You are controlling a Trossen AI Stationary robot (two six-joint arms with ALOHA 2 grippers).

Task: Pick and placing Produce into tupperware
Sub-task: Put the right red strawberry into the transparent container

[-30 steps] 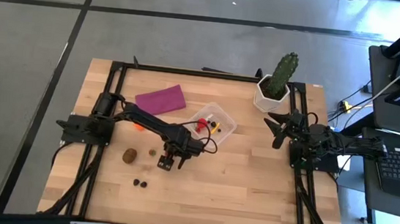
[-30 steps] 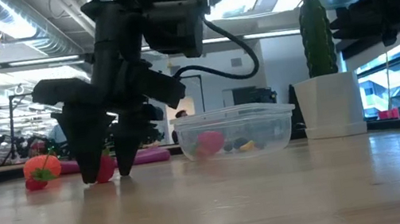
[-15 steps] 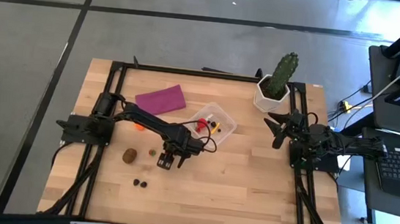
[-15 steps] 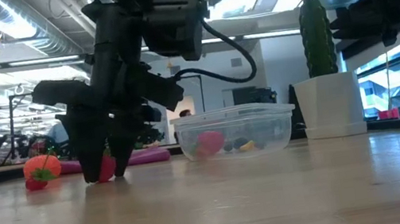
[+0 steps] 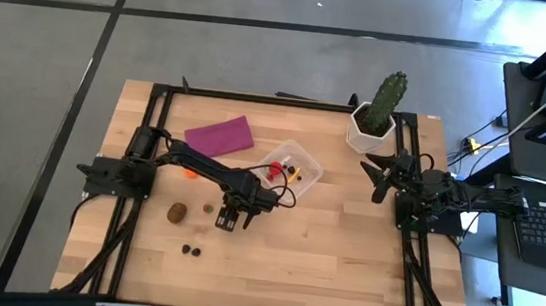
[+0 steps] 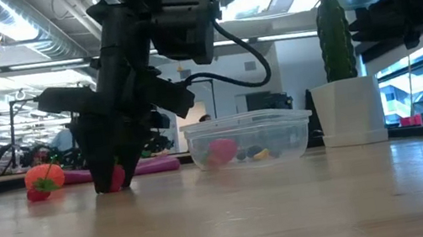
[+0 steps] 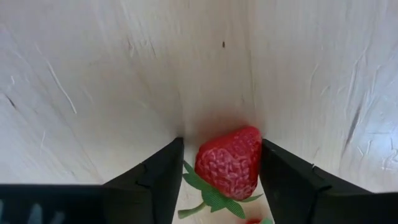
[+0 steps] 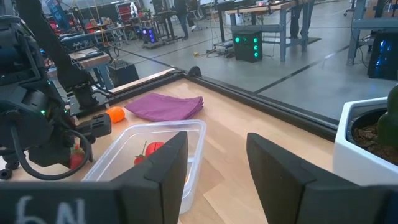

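Observation:
My left gripper point(image 5: 226, 221) points straight down at the middle of the table, its tips at the wood. A red toy strawberry point(image 7: 229, 167) with green leaves lies on the table between its two fingers. The gripper is still slightly open. The clear tupperware point(image 5: 292, 167) stands just to the far right of it and holds a red piece and a small yellow piece. A brown kiwi-like oval point(image 5: 177, 211), an orange ball point(image 5: 190, 174) and two dark berries point(image 5: 190, 251) lie on the wood. My right gripper point(image 5: 377, 173) waits open at the right edge. My left gripper comes at the strawberry from above, pointing down, with one finger on each side of it. One finger point(image 7: 280, 180) lies against the strawberry's side point(image 7: 256, 149). The other finger point(image 7: 163, 177) stands a narrow gap away from it. The strawberry rests on the table.
A purple cloth point(image 5: 219, 135) lies flat at the far side, left of the tupperware. A green cactus in a white pot point(image 5: 377, 111) stands at the far right corner. Bare wood stretches across the near half and the right of the table.
My left gripper's fingers have drawn together around the strawberry, from wide apart to close on either side of it. The arm has kept its place, and the strawberry has stayed on the table.

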